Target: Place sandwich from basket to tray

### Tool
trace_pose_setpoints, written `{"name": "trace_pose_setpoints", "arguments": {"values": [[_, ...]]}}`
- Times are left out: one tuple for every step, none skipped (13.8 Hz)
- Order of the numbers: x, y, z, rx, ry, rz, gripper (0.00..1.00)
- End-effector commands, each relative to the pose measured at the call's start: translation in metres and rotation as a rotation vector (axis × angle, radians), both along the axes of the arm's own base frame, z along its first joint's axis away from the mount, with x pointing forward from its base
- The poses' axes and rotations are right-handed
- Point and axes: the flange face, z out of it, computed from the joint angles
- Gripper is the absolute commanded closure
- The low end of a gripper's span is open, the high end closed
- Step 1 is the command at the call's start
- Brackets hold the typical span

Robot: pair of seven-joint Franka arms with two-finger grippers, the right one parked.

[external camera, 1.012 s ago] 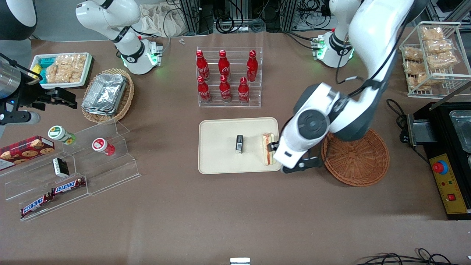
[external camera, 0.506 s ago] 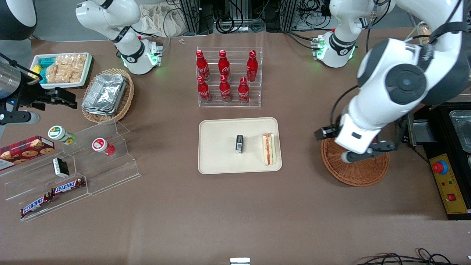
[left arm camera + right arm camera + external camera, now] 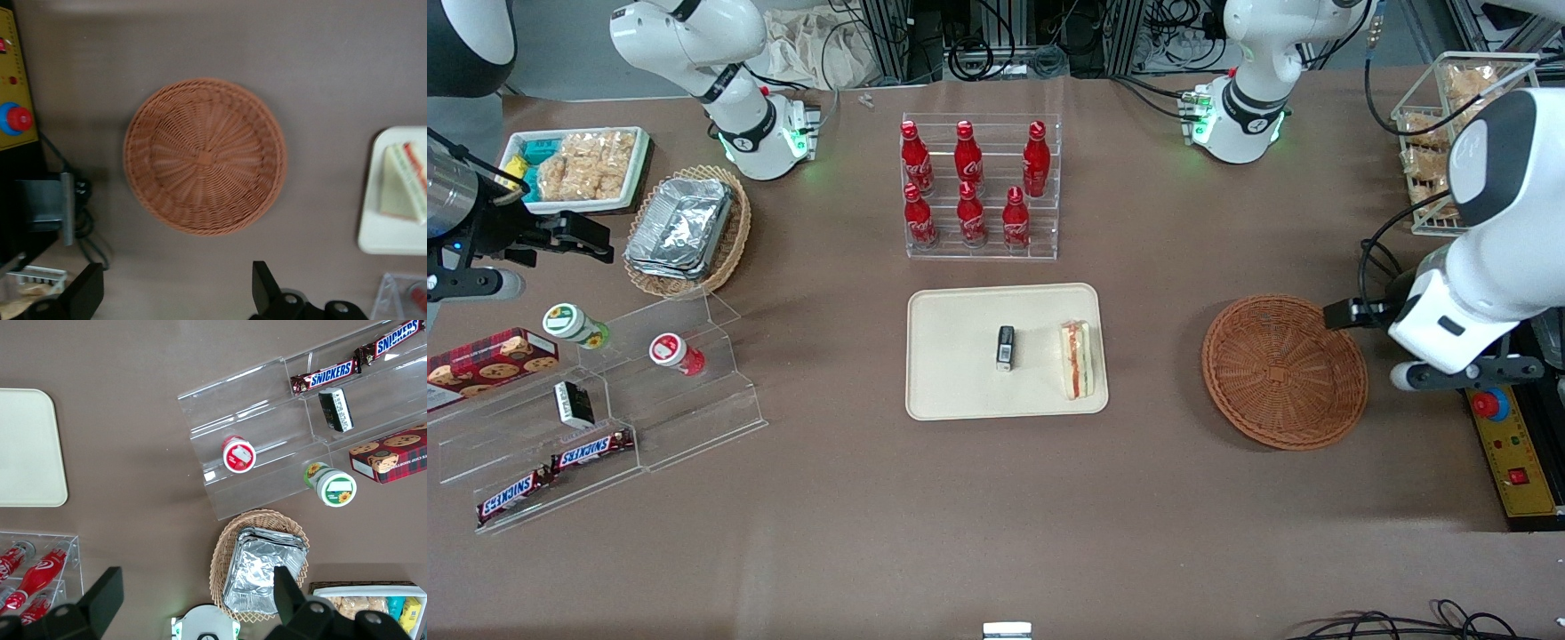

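The sandwich (image 3: pixel 1077 359) lies on the cream tray (image 3: pixel 951 382), at the tray's edge nearest the basket; it also shows in the left wrist view (image 3: pixel 403 183) near the middle of that edge. The round reddish-brown basket (image 3: pixel 1284 371) stands empty beside the tray, and shows whole in the left wrist view (image 3: pixel 205 155). My left gripper (image 3: pixel 1463 373) hangs high above the table past the basket, toward the working arm's end. In the wrist view the gripper (image 3: pixel 177 293) is open wide with nothing between its fingers (image 3: pixel 267 290).
A small black object (image 3: pixel 1005 347) lies mid-tray. A yellow control box with a red button (image 3: pixel 1491 404) sits under the gripper. A rack of red bottles (image 3: pixel 980 187) stands farther from the camera than the tray. A wire snack rack (image 3: pixel 1472 133) is nearby.
The gripper left the sandwich lying on the tray, then swung away over the basket to the working arm's end of the table. The sandwich has not moved since.
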Motion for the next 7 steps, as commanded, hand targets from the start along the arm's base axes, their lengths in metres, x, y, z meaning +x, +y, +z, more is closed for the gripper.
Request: {"name": "trace_pose_setpoints", "arguments": {"values": [[-0.033,0.008,0.006,-0.004,-0.001,-0.098,0.00],[-0.031,0.008,0.005,-0.005,0.000,-0.093,0.00],[-0.027,0.007,0.009,-0.030,-0.006,-0.090,0.00],[-0.021,0.008,0.013,-0.069,-0.012,-0.085,0.00],[-0.017,0.006,0.019,-0.114,-0.026,-0.072,0.00],[-0.010,0.002,0.022,-0.142,-0.038,-0.064,0.00],[-0.004,-0.001,0.024,-0.137,-0.046,-0.075,0.00]]}}
